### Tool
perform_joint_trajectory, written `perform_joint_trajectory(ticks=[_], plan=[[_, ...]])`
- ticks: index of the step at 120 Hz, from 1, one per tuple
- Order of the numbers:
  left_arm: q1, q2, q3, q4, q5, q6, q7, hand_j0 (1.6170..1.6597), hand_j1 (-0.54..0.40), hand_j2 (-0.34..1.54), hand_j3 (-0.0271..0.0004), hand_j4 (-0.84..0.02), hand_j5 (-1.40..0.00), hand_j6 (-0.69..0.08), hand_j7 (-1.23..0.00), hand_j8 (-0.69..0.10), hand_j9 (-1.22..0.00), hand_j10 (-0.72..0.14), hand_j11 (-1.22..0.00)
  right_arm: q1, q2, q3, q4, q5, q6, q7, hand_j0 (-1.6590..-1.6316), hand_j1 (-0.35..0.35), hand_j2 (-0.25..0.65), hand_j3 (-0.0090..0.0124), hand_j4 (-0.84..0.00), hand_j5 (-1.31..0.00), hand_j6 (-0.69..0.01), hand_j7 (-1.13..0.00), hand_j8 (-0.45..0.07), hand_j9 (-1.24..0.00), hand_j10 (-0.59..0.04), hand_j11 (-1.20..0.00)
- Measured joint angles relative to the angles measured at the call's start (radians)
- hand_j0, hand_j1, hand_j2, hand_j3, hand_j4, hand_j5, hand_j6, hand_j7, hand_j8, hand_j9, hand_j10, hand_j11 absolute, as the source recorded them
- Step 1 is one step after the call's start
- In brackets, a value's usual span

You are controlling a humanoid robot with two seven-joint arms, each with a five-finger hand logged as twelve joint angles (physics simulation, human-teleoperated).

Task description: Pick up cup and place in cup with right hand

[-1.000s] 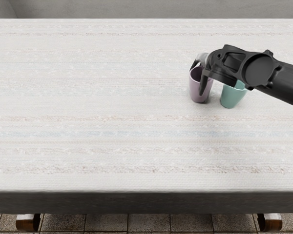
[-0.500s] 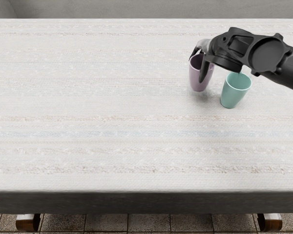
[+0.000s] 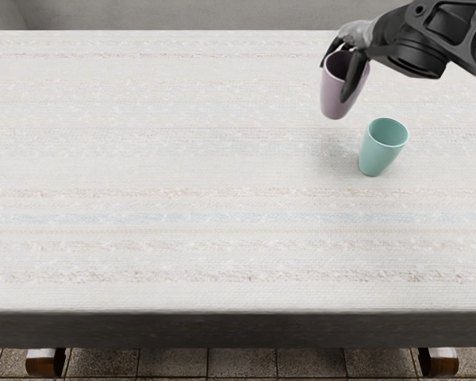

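The pale striped worktop [image 3: 159,175] spans the view from left to right, with a grey wall [image 3: 143,14] behind its far edge and a tiled floor [image 3: 166,363] below its near edge. At the lower left, 1 brown leg [image 3: 44,363] shows under the near edge; there are 2 such legs in view.

Right of the middle, towards the far side, comes the purple cup [image 3: 333,95], mouth up and raised off the worktop, with a faint shadow on the cloth nearer the viewer. It hangs directly below the right hand [image 3: 354,40], touching its fingers. The hand is closed around the cup's upper part: 1 dark finger reaches past the rim on the left, and another runs down over the near wall at the right. There are 2 cups in all, 1 purple and 1 green, and 1 hand.

Further right, the green cup [image 3: 383,151] stands upright on the worktop, its open mouth facing up. It is nearer the viewer than the purple cup and lower in the view, and the 2 cups are apart. The hand is not touching the green cup.

The dark right arm [image 3: 460,40] enters from the upper right. At the lower right is the other brown leg.
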Motion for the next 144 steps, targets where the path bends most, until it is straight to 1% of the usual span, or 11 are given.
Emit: perform_joint_trajectory(ticks=[4,26,33,41,60,78,89,95,96,109,144], plan=[[0.000,0.000,0.000,0.000,0.000,0.000,0.000,1.6581,0.349,0.00,0.0000,0.000,0.00,-0.001,0.00,0.000,0.00,0.000,0.00,0.006,-0.013,-0.001,0.016,0.001,-0.001,0.000,-1.6504,0.043,-0.148,-0.0016,-0.460,-0.61,-0.303,-0.60,-0.241,-0.61,-0.348,-0.61],[0.000,0.000,0.001,0.000,0.000,0.000,0.000,1.6581,0.349,0.00,0.0000,0.000,0.00,-0.001,0.00,0.000,0.00,0.000,0.00,0.029,-0.105,-0.007,0.121,0.016,-0.008,0.000,-1.6494,0.059,-0.115,-0.0012,-0.473,-0.61,-0.289,-0.61,-0.229,-0.62,-0.335,-0.62],[0.000,0.000,0.002,0.000,0.000,0.000,0.000,1.6581,0.349,0.00,0.0000,0.000,0.00,-0.001,0.00,0.000,0.00,0.000,0.00,0.032,-0.132,-0.008,0.150,0.018,-0.009,0.000,-1.6490,0.075,-0.097,-0.0016,-0.482,-0.62,-0.278,-0.63,-0.218,-0.63,-0.324,-0.64],[-0.002,0.000,0.004,0.000,0.001,0.000,0.000,1.6581,0.349,0.00,0.0000,0.000,0.00,-0.001,0.00,0.000,0.00,0.000,0.00,0.034,-0.161,-0.008,0.177,0.018,-0.010,0.000,-1.6481,0.090,-0.085,-0.0019,-0.496,-0.63,-0.262,-0.64,-0.200,-0.65,-0.308,-0.65],[-0.010,0.000,0.007,0.000,0.001,0.000,0.000,1.6581,0.349,0.00,0.0000,0.000,0.00,-0.001,0.00,0.000,0.00,0.000,0.00,0.032,-0.216,-0.009,0.223,0.019,-0.012,-0.001,-1.6463,0.105,-0.072,-0.0018,-0.471,-0.67,-0.236,-0.67,-0.170,-0.67,-0.280,-0.68],[-0.014,0.000,0.008,0.001,0.002,0.000,0.000,1.6581,0.349,0.00,0.0000,0.000,0.00,-0.001,0.00,0.000,0.00,0.000,0.00,0.025,-0.246,-0.009,0.247,0.019,-0.016,-0.001,-1.6454,0.109,-0.069,-0.0014,-0.460,-0.69,-0.228,-0.68,-0.161,-0.69,-0.270,-0.69],[-0.015,0.000,0.008,0.002,0.002,0.000,0.000,1.6581,0.349,0.00,0.0000,0.000,0.00,-0.001,0.00,0.000,0.00,0.000,0.00,0.021,-0.262,-0.011,0.264,0.019,-0.026,-0.001,-1.6452,0.114,-0.069,-0.0017,-0.452,-0.69,-0.222,-0.68,-0.155,-0.69,-0.264,-0.70],[-0.019,0.000,0.008,0.002,0.002,0.000,0.000,1.6581,0.349,0.00,0.0000,0.000,0.00,-0.001,0.00,0.000,0.00,0.000,0.00,0.016,-0.269,-0.012,0.269,0.018,-0.030,-0.001,-1.6450,0.116,-0.071,-0.0016,-0.449,-0.69,-0.217,-0.68,-0.152,-0.69,-0.263,-0.70],[-0.020,0.000,0.008,0.002,0.002,0.000,0.000,1.6581,0.349,0.00,0.0000,0.000,0.00,-0.001,0.00,0.000,0.00,0.000,0.00,0.015,-0.270,-0.012,0.270,0.018,-0.031,-0.001,-1.6452,0.116,-0.056,-0.0016,-0.448,-0.69,-0.217,-0.68,-0.152,-0.69,-0.264,-0.70],[-0.029,0.000,0.008,0.003,0.002,0.000,0.000,1.6581,0.349,0.00,0.0000,0.000,0.00,-0.001,0.00,0.000,0.00,0.000,0.00,0.004,-0.280,-0.013,0.274,0.016,-0.037,-0.001,-1.6451,0.118,-0.064,-0.0016,-0.447,-0.69,-0.215,-0.68,-0.151,-0.69,-0.261,-0.70],[-0.086,0.000,0.009,0.004,0.002,0.000,0.000,1.6581,0.349,0.00,0.0001,0.000,0.00,-0.001,0.00,0.000,0.00,0.000,0.00,0.001,-0.297,-0.014,0.266,0.012,-0.040,-0.001,-1.6449,0.118,-0.065,-0.0016,-0.447,-0.69,-0.213,-0.68,-0.149,-0.69,-0.259,-0.70]])
